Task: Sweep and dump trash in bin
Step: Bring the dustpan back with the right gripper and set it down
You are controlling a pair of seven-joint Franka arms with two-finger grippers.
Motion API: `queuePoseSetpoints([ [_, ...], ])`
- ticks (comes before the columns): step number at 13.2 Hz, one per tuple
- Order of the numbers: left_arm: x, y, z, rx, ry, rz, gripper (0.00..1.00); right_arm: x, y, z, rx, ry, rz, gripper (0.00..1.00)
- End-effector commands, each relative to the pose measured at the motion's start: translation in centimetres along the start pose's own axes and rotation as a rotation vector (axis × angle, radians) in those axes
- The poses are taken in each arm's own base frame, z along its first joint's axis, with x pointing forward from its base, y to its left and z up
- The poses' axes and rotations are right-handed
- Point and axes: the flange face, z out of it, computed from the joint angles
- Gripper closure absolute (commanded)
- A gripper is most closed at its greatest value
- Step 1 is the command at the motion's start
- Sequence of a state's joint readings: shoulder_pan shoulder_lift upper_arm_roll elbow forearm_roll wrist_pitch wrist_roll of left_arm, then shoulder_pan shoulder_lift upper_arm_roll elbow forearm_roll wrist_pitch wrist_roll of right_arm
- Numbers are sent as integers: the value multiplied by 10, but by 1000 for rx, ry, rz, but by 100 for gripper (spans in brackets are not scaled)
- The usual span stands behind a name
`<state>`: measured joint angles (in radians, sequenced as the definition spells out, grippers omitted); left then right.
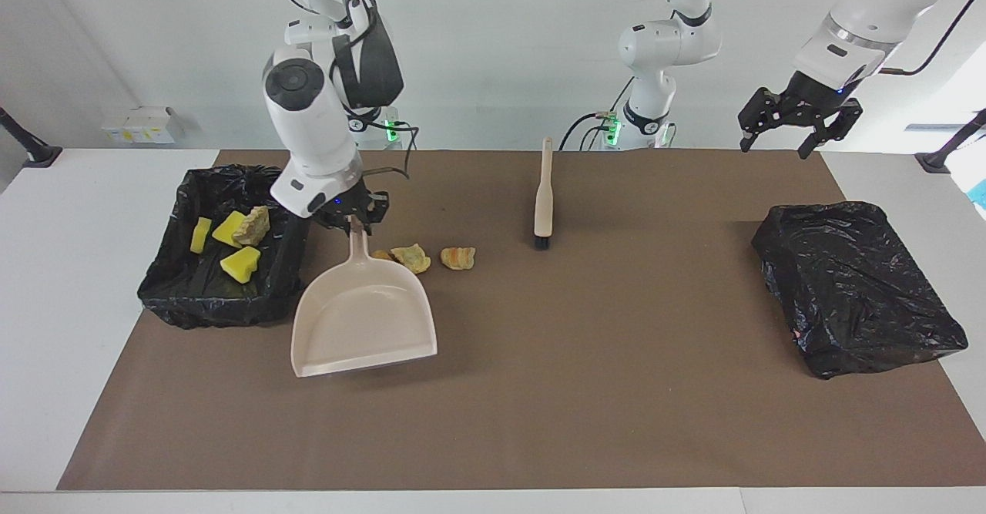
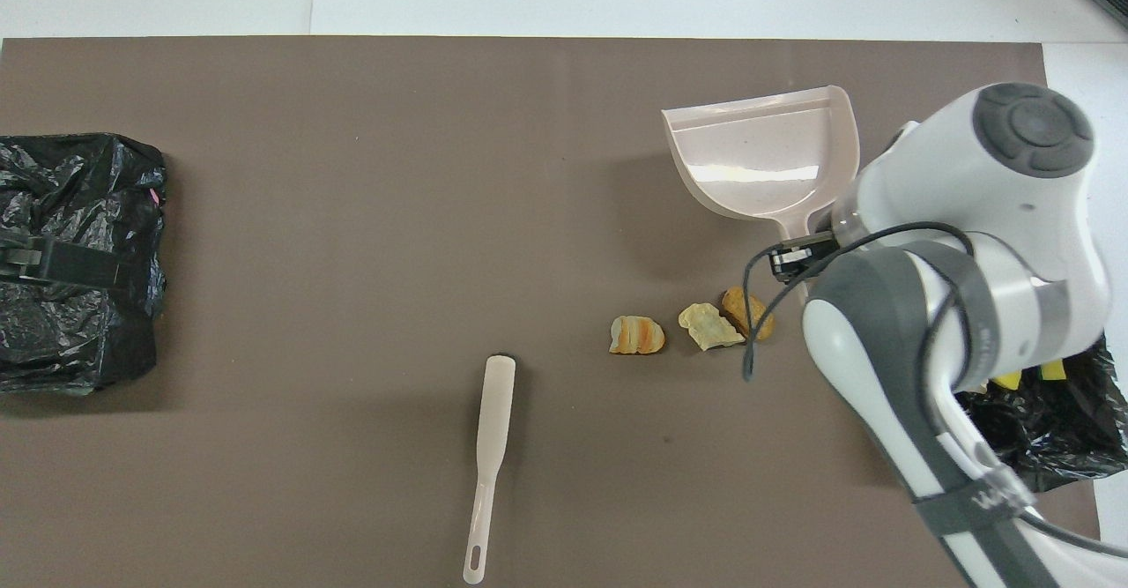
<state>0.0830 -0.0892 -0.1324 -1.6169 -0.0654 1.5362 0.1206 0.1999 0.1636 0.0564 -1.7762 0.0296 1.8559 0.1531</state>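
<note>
Three pieces of trash [image 1: 426,257] lay in a short row on the brown mat [image 1: 539,391], between the brush [image 1: 543,194] and the bin [image 1: 219,294] at the right arm's end of the table: an orange-striped lump [image 2: 636,335] nearest the brush, a pale yellow piece [image 2: 708,326] beside it, and a brown lump [image 2: 749,312] touching that one, partly hidden in the facing view by the dustpan's handle. Four more pieces sat inside the bin, which was lined with black plastic: three bright yellow chunks [image 1: 239,263] and one tan piece [image 1: 252,225].

The right arm reached out from its base with the wrist angled down over the brown lump. The right gripper [image 1: 353,217] was clamped on the handle of the beige dustpan [image 1: 362,317]. The pan hung tilted, its open mouth pointing away from the robots, over the mat just farther from the robots than the row of trash; its shadow on the mat suggested it was off the surface. The trash row lay just under the gripper, not touched by it.

The left gripper [image 1: 797,117] hovered high near the left arm's end of the table, fingers spread wide and holding nothing. A second black-lined bin [image 1: 855,287] sat on the mat below it.
</note>
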Motion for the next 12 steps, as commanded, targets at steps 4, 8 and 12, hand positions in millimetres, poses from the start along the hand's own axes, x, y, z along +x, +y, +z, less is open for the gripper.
queuePoseSetpoints([
  [4,-2,1,4,3,0,-8,0,49,-149,51,55,29,153,100],
  [8,-2,2,6,3,-3,-5,0,81,-243,78,89,55,267,100],
  [12,-1,3,7,1,-4,-10,0,76,-277,94,109,63,292,100],
])
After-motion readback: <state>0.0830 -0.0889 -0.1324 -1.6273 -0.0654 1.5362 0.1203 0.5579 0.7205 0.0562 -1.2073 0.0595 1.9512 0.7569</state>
